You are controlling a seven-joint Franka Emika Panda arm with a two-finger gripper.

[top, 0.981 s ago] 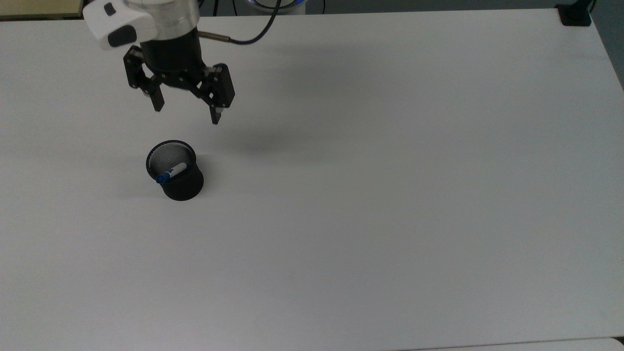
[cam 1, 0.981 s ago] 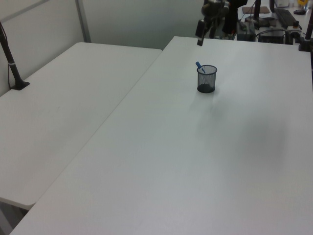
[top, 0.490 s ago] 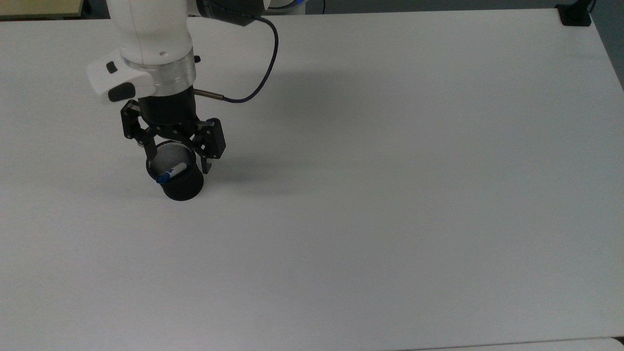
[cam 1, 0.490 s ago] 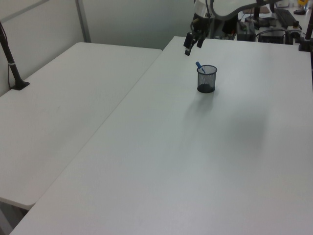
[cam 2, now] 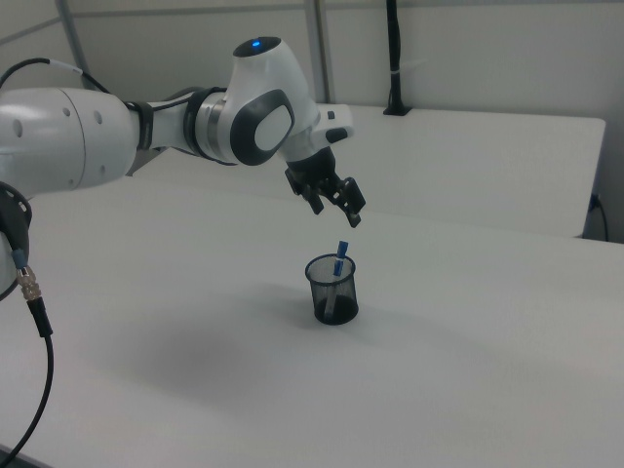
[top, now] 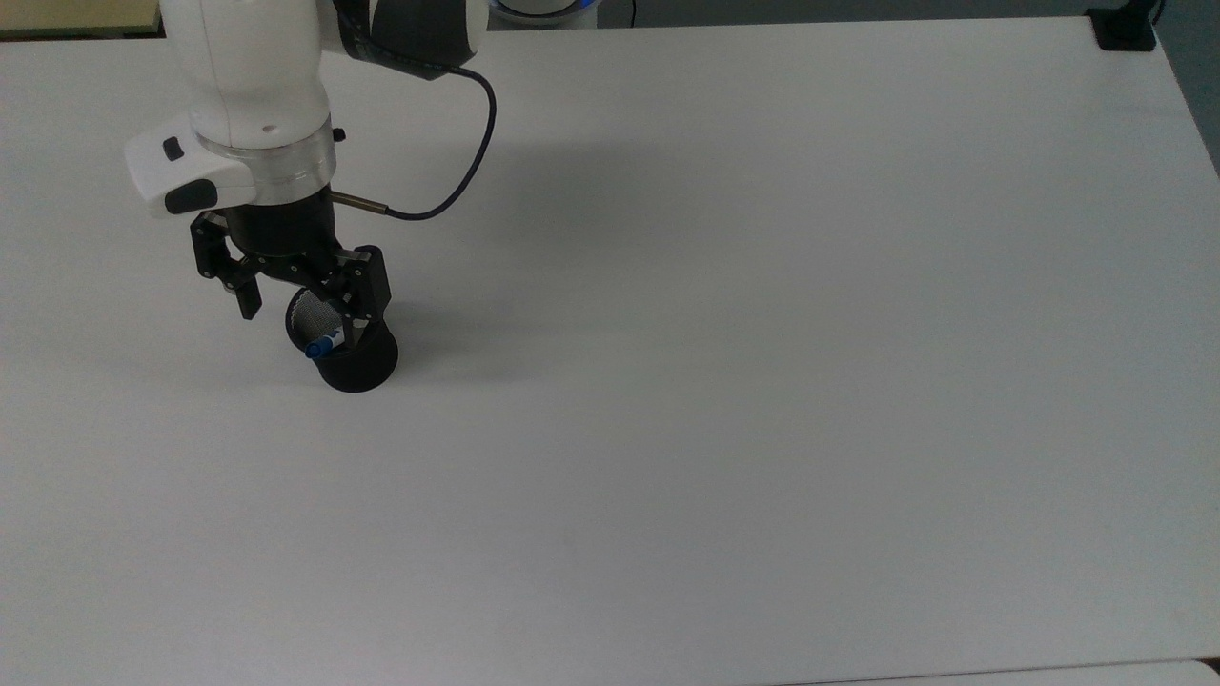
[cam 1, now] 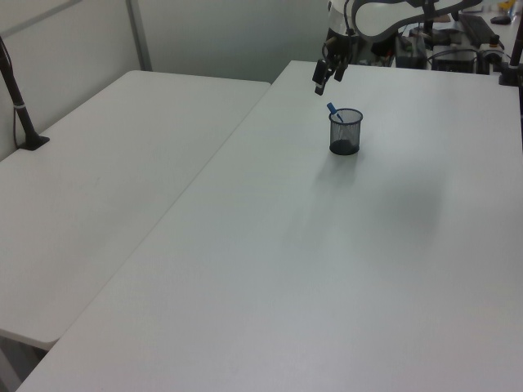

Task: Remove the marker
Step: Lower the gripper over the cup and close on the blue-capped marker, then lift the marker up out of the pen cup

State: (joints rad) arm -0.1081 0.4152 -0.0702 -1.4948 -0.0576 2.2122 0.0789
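Marker [top: 322, 343] stands tilted inside the black mesh cup [top: 356, 360], blue cap [cam 2: 341, 247] poking above the cup's rim. Pincer [top: 300, 318] released, fingers spread, now hanging above the cup; a second ago it was farther off toward the top view's upper edge, so it has closed in over the cup. Judgement: approach nearly done, descent and grasp remain. Cup sits on the white counter [top: 762, 381].

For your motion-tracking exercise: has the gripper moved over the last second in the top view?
Yes. The gripper has come down the top view and slightly left, reaching the mesh cup that was below it.
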